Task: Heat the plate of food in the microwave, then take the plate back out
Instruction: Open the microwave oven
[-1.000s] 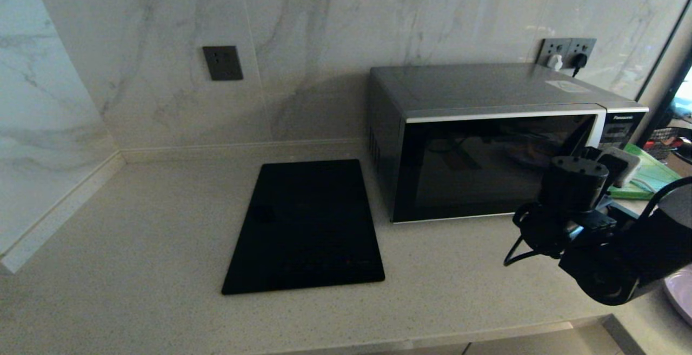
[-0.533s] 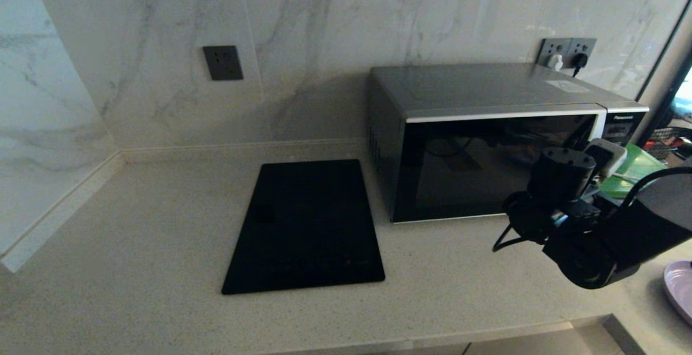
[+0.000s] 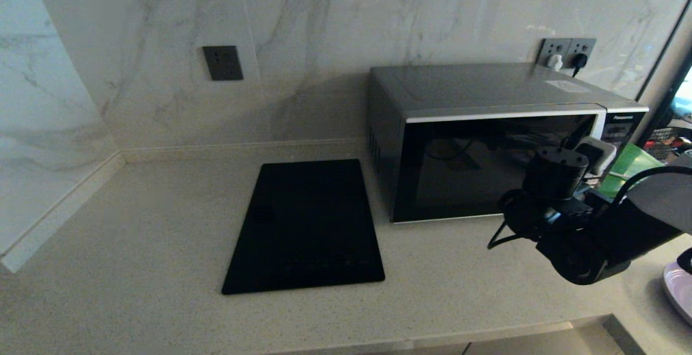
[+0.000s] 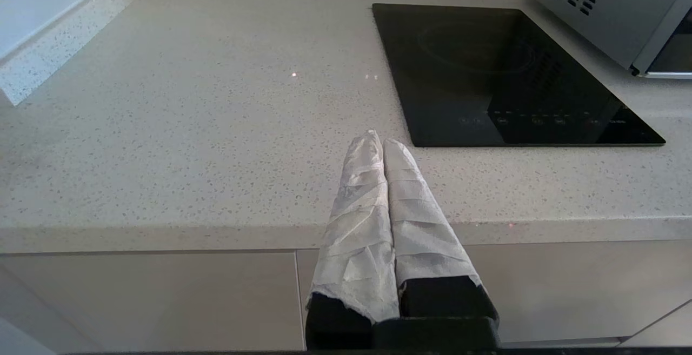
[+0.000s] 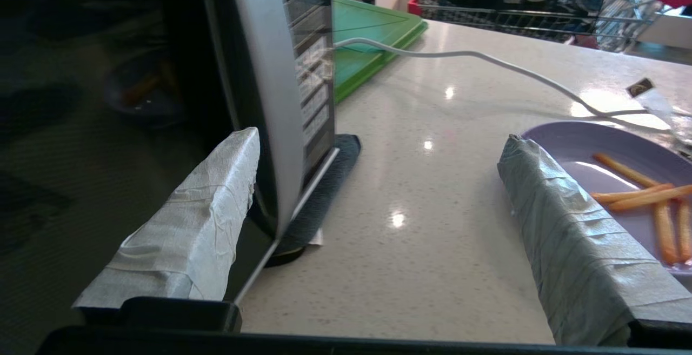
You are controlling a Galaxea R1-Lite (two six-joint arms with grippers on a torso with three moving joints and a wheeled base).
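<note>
The microwave [image 3: 486, 139] stands on the pale speckled surface [image 3: 162, 225] against the marble wall, door shut, with a black cooktop [image 3: 305, 225] just beside it on its left. The right tool [image 5: 378, 220] is at the door's right edge, fingers spread wide: one taped finger [image 5: 189, 225] lies in front of the dark glass, against the silver handle band [image 5: 265, 101], and the other [image 5: 562, 247] hangs over the surface, overlapping the near rim of the plate [image 5: 584, 144]. The handle band sits between the two fingers, not pinched.

The plate rests on the surface to the right of the microwave, well outside it, with orange-tan sticks [image 5: 643, 193] on it; from the head view only its edge [image 3: 678, 287] shows at the frame's right side, partly hidden by the right arm. A green board [image 5: 367, 41] lies beyond the microwave's button panel, and a white cable [image 5: 486, 60] runs across the surface between board and plate.

The left tool [image 4: 383, 144] hangs off the front of the surface, near the cooktop's near corner, fingers pressed together and holding nothing.
</note>
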